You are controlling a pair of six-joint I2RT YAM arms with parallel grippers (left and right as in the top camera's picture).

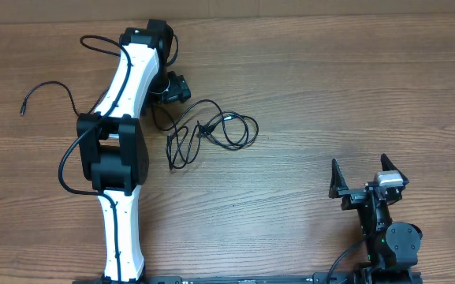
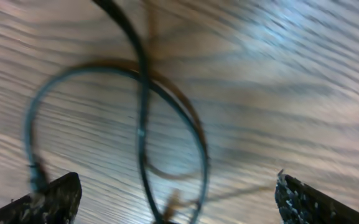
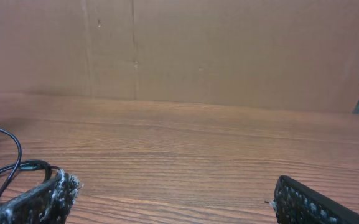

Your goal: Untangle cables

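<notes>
The cables [image 1: 211, 130] lie as one loose tangle of thin black cords in the middle of the wooden table. My left gripper [image 1: 174, 88] hovers over the tangle's upper left end. In the blurred left wrist view the gripper [image 2: 176, 202] is open wide, with a cord loop [image 2: 143, 124] lying on the wood between the fingers. My right gripper [image 1: 359, 170] is open and empty at the lower right, far from the tangle. In the right wrist view the gripper [image 3: 176, 193] frames bare wood, and part of the cables [image 3: 8, 163] shows at the left edge.
A separate thin black cord [image 1: 50, 88] with a small end lies at the far left, running behind the left arm [image 1: 124, 87]. The table [image 1: 330, 79] is brown wood. A brown wall [image 3: 229, 50] stands beyond it.
</notes>
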